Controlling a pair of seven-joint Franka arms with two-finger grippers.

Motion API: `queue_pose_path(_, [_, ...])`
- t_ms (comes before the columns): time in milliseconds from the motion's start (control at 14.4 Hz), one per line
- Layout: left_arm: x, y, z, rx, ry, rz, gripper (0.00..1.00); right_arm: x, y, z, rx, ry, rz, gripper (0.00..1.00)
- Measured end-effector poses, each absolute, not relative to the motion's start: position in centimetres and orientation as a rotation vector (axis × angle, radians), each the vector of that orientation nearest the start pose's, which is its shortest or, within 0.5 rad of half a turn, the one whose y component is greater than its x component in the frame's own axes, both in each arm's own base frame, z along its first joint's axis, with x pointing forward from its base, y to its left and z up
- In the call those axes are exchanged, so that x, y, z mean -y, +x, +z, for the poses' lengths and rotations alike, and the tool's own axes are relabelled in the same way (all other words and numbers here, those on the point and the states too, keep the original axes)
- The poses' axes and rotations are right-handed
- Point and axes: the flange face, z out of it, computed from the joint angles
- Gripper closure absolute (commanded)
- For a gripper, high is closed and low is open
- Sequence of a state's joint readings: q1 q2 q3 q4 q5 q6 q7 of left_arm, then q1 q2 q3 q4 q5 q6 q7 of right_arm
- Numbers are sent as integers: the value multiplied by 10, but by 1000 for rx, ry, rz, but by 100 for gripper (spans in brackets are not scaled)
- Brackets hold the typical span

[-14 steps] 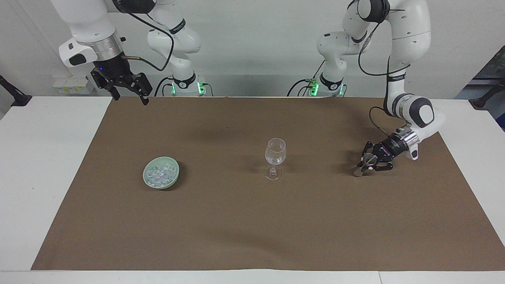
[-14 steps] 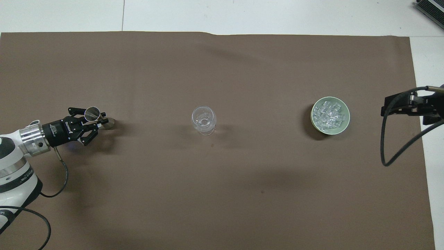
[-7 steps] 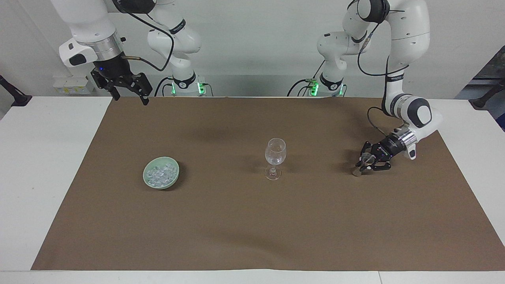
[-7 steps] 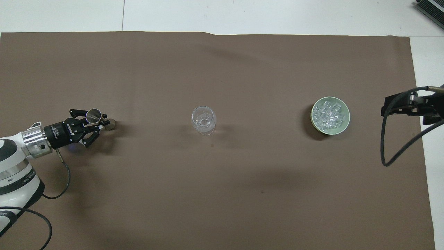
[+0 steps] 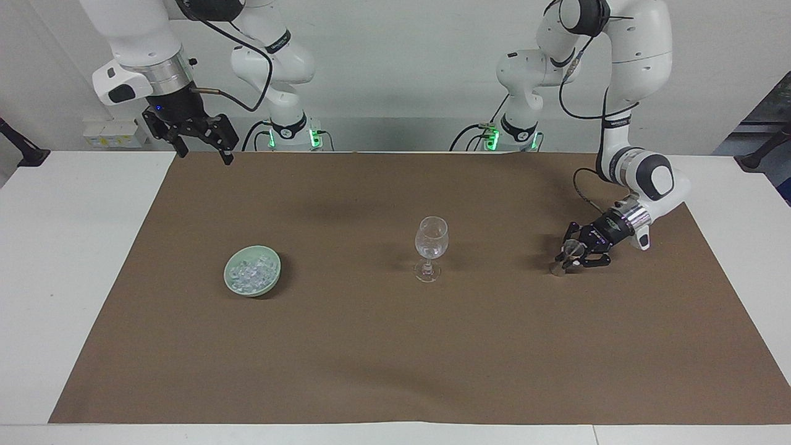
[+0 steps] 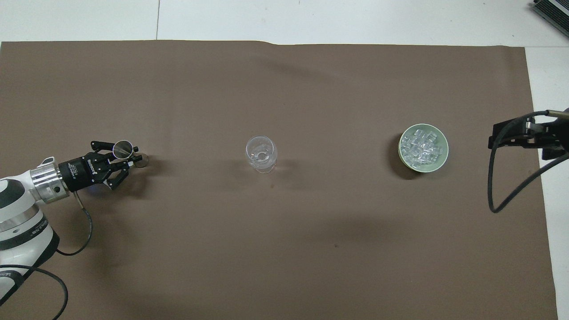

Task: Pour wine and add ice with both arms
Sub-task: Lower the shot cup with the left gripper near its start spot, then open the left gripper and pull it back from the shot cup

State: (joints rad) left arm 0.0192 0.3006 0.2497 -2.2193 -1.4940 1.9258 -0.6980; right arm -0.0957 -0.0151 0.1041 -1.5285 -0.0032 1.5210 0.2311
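The left gripper [image 5: 573, 254] is low over the brown mat [image 5: 395, 358] at the left arm's end of the table [image 5: 74, 278], its fingers clamped together on a small metal jigger [image 5: 570, 252]; the jigger is tilted, its open upper cup showing as a bright ring from overhead [image 6: 122, 149] and its lower end down at the mat, though whether it touches cannot be told; the left arm [image 5: 642, 179] bends down to it from its base, wrist ring just above the mat.

The right gripper [image 5: 206, 156] hangs raised above the mat's edge at the right arm's end, fingers spread apart and holding nothing; that arm waits.

Between the two grippers, in the middle of the mat, a stemmed wine glass [image 5: 431, 238] stands upright on its foot; the wine [image 5: 430, 251] is a small, barely visible measure of clear liquid low in its bowl; the glass is well apart from the left gripper and the jigger, roughly as far from the robots as they are.

Farther along toward the right arm's end, well apart from the glass, sits a pale green bowl [image 5: 274, 276]; the ice [image 5: 250, 271] is heaped inside it as small clear cubes; the bowl is well apart from both grippers, the right gripper's the closer of the two.

The farthest stretch of mat is bare brown paper, with white tabletop at its edge.
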Motion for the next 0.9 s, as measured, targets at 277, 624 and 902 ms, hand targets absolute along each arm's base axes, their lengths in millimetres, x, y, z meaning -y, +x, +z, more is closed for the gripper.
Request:
queue_pose_path(277, [-74,528,246,-1727,1106,-747,0,-5,545,648,-350,-3126,-13,0])
queue_pose_path(624, [-74,528,247,-1718,1113,-740,0,-5,545,648,-350,-3126,-13,0])
queue_pose_path(902, [-77,531,253,-1702,1213,-725,0,-5,545,648,-350,-3126,-13,0])
